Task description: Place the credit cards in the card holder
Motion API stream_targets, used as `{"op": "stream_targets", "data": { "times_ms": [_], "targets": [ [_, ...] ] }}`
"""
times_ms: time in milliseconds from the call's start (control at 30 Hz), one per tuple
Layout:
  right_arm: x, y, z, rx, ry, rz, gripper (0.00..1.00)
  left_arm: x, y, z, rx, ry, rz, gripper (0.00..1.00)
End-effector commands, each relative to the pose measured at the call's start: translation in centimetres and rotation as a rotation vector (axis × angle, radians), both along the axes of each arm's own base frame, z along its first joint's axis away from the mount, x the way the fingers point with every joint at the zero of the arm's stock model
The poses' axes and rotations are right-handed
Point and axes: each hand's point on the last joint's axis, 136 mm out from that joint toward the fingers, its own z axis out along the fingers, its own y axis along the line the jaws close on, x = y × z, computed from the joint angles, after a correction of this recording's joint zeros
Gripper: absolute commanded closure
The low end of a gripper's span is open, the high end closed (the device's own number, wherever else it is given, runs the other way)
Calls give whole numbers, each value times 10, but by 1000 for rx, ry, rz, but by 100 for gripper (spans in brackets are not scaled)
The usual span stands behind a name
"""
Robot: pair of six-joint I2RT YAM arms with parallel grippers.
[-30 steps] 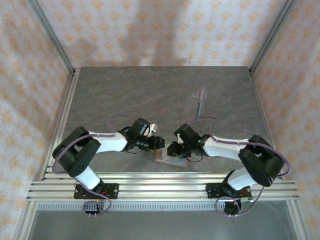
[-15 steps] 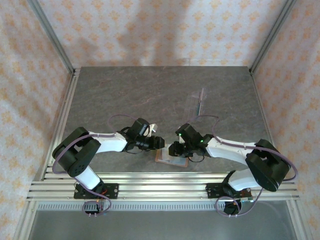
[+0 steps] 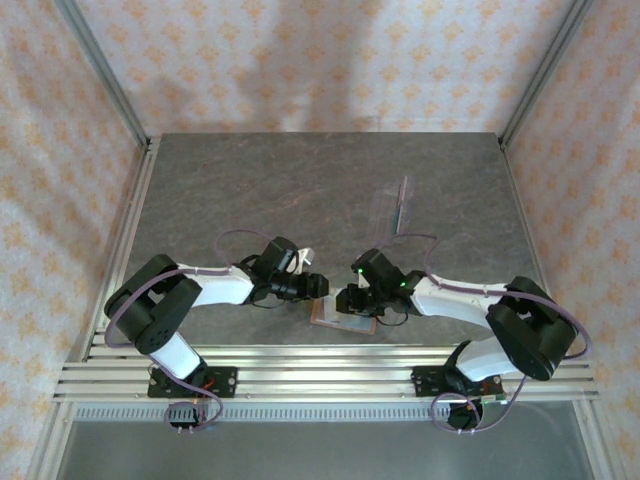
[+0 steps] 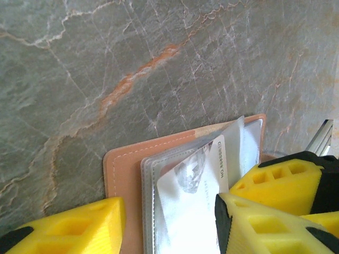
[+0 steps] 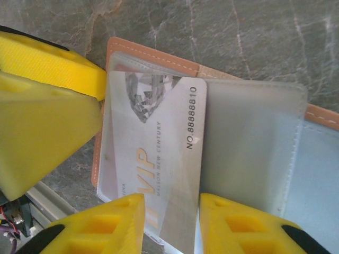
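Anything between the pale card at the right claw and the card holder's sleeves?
Nothing visible. The pale card lies on the card holder, over its clear sleeves, by the right claw; whether it's inside one is unclear. The left claw is at the holder's edge.

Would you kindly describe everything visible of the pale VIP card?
The pale card is thin grey plastic with gold VIP lettering, a diamond picture and a number. It lies over the open card holder's clear sleeves, its near end between the right gripper's fingers; whether they pinch it is unclear.
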Motion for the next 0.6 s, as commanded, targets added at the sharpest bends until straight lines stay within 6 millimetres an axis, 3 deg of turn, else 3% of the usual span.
{"op": "stream_targets", "data": {
  "times_ms": [0, 267, 400, 567],
  "targets": [
    [-4, 8, 2, 49, 7, 3, 75, -11, 10, -20, 42, 49, 14, 50],
    [-11, 28, 1, 56, 10, 53, 78, -9, 8, -20, 30, 52, 22, 52],
    [-11, 37, 1, 85, 12, 59, 71, -9, 8, -18, 14, 51, 39, 53],
    [-9, 37, 5, 93, -10, 63, 70, -11, 10, -15, 24, 51, 32, 53]
  ]
}}
